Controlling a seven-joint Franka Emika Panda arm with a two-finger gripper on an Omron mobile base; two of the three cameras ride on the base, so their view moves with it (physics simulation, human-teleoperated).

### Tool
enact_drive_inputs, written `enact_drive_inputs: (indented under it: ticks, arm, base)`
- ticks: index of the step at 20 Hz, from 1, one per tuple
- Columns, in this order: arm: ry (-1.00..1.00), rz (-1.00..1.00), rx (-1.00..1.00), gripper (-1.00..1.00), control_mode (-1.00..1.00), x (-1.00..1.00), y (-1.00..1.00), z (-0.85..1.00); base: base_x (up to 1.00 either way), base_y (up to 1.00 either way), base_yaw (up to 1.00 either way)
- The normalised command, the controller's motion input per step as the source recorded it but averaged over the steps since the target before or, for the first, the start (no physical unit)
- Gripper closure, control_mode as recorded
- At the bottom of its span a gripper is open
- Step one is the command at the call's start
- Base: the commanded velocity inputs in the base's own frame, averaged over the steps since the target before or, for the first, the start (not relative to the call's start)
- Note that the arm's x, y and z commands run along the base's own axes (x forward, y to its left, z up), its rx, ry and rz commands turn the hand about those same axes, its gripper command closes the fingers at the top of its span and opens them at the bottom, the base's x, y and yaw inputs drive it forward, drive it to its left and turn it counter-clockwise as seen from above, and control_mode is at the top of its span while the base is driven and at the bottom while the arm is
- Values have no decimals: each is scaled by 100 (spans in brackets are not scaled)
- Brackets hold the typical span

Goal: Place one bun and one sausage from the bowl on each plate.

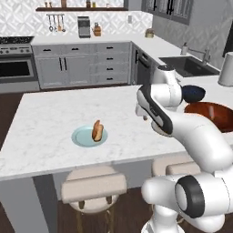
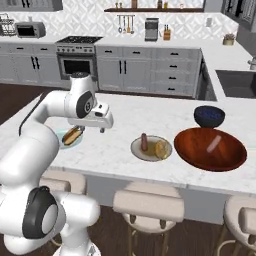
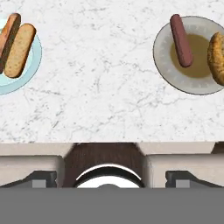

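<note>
Two plates, both already carrying a bun but only the beige one a sausage, so judge the job as near done. Your gripper (image 2: 102, 127) hangs spread wide and empty above bare marble, roughly between the plates. From it, the pale blue plate (image 3: 35, 61) lies off to the arm's left, the beige plate (image 3: 166, 65) to its right, both well apart from the fingertips. On the blue plate the two halves of the split bun (image 3: 19, 50) lie side by side, touching, long axes parallel. On the beige plate the sausage (image 3: 181, 40) lies lengthwise beside a round bun (image 3: 216, 57). Farther right sits the bowl (image 2: 210, 148).

The right base view shows one pale piece left inside the bowl; what it is, you cannot tell. The left base view has the arm covering the beige plate.
</note>
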Motion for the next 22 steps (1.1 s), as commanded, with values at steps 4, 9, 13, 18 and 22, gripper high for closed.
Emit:
enact_drive_inputs:
  ticks: [4,9,13,18,22]
  arm:
    - [0,0,0,-100,100,0,0,0]
    - [0,0,0,-100,100,0,0,0]
    - [0,0,0,-100,100,0,0,0]
    - [0,0,0,-100,100,0,0,0]
    - [0,0,0,-100,100,0,0,0]
  base:
    - [0,-99,0]
    - [4,-88,0]
    - [6,-80,0]
    - [19,-61,0]
    - [27,-32,0]
